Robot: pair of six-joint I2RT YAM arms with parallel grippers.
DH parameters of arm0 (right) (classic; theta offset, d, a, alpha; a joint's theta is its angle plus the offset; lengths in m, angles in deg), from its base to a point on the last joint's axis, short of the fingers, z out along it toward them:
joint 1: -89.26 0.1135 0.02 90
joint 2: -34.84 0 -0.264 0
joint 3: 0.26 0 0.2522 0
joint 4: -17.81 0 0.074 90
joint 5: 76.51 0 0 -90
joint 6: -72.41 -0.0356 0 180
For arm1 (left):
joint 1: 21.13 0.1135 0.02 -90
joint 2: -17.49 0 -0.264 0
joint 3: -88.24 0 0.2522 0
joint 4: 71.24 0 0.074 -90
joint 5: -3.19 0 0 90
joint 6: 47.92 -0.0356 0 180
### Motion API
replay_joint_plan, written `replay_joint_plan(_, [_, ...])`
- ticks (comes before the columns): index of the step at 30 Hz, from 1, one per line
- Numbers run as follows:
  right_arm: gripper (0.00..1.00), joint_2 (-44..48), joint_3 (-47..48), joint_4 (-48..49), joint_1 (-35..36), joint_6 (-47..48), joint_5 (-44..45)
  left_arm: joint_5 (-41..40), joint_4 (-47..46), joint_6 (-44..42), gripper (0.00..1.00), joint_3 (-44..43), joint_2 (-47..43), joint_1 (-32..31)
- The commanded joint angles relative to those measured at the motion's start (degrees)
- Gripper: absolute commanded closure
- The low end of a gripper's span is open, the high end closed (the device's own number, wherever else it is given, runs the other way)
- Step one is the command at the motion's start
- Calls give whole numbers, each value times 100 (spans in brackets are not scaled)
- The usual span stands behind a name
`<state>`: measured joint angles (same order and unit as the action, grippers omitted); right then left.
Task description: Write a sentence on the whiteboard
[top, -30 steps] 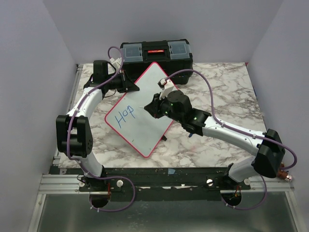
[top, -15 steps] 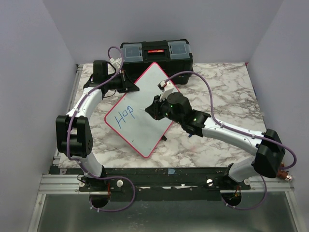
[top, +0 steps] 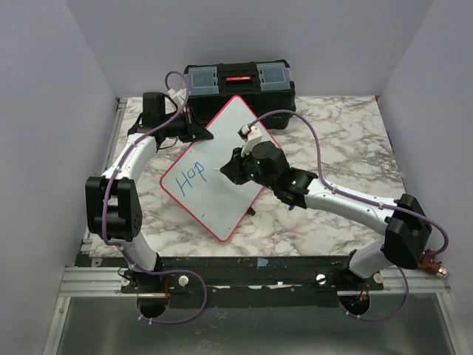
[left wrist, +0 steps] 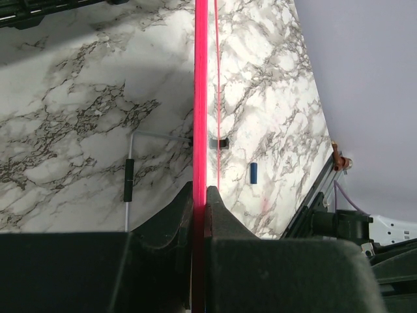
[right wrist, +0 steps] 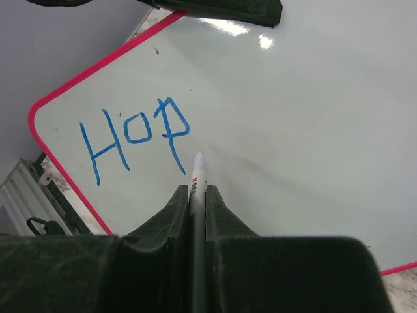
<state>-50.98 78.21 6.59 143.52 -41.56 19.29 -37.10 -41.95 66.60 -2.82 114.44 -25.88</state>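
"Hop" [right wrist: 133,140] written; most of the sentence left.
1 marker [right wrist: 197,176] pinched tight in the right gripper [right wrist: 197,192], tip at 3 o'clock of the "p", contact unclear. 1 whiteboard [top: 222,200] mid-table, its 11 o'clock edge clamped by the fully closed left gripper [left wrist: 199,195]. 1 toolbox [top: 238,80] beyond at 12 o'clock. 3 letters, 2 arms.

The right gripper [top: 228,168] has moved slightly down at the whiteboard [top: 222,211], carrying the marker [right wrist: 197,171] tip lower beside the blue Hop [top: 194,174]. The right arm's elbow [top: 405,231] has shifted left.
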Motion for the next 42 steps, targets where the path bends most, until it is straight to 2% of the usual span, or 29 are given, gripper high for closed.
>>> replay_joint_plan(1, [99, -148, 267, 166, -27, 74, -141, -141, -45, -456, 100, -145, -153, -96])
replay_joint_plan(17, [99, -817, 780, 291, -27, -11, -98, -114, -33, -452, 100, -131, -178, -96])
replay_joint_plan(32, [99, -1055, 932, 41, -25, 125, 588, -101, -45, -456, 100, -125, -186, -96])
replay_joint_plan(42, [99, -1223, 1211, 18, -26, 163, 322, -95, -49, -456, 100, -120, -194, -99])
